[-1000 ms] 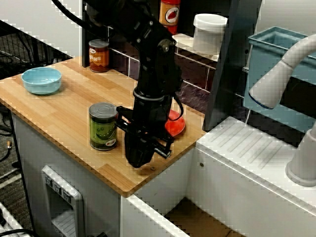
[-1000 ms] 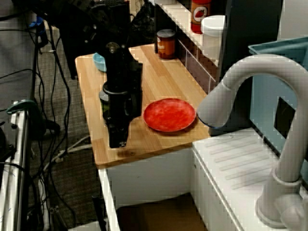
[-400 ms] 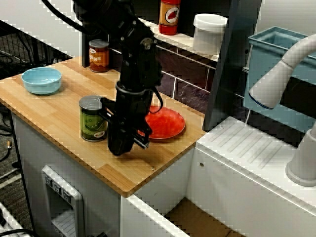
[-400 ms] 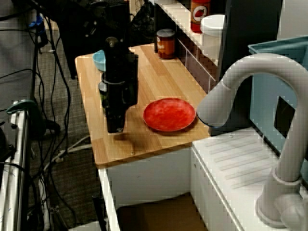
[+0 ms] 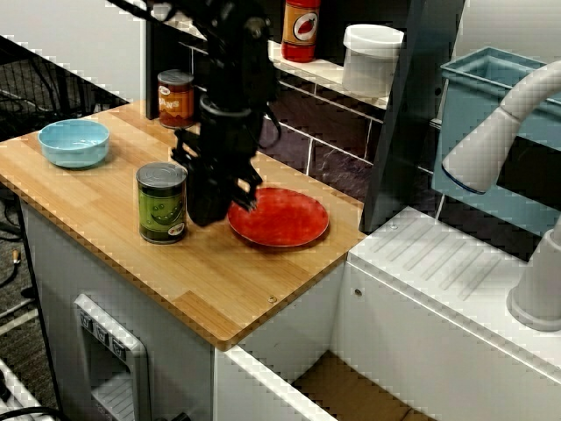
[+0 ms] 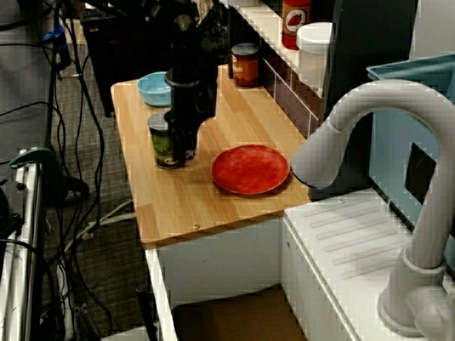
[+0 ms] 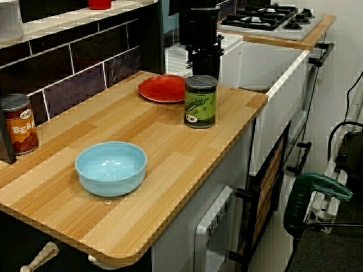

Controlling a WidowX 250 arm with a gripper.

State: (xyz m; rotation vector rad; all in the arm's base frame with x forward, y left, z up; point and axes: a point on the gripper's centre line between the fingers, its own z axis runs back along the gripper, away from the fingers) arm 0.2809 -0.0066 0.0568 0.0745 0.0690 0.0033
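View from the counter's end: the black gripper (image 7: pixel 205 63) hangs low just behind the green can (image 7: pixel 201 101), pointing down at the wooden counter (image 7: pixel 159 141).
Gripper: its jaws are shut, but I cannot tell whether it touches the green can.
Green can: upright with its lid on and a pea label. In the view from the sink it stands near the counter's front edge, between that edge and the gripper.
Red plate (image 7: pixel 163 88): flat on the counter, just beside the gripper toward the sink end, apart from the can.
Blue bowl (image 7: pixel 111 168): upright, well apart from the can, toward the counter's other end.
Bean tin (image 7: pixel 19 124): upright against the tiled wall (image 7: pixel 85 62), beyond the bowl.
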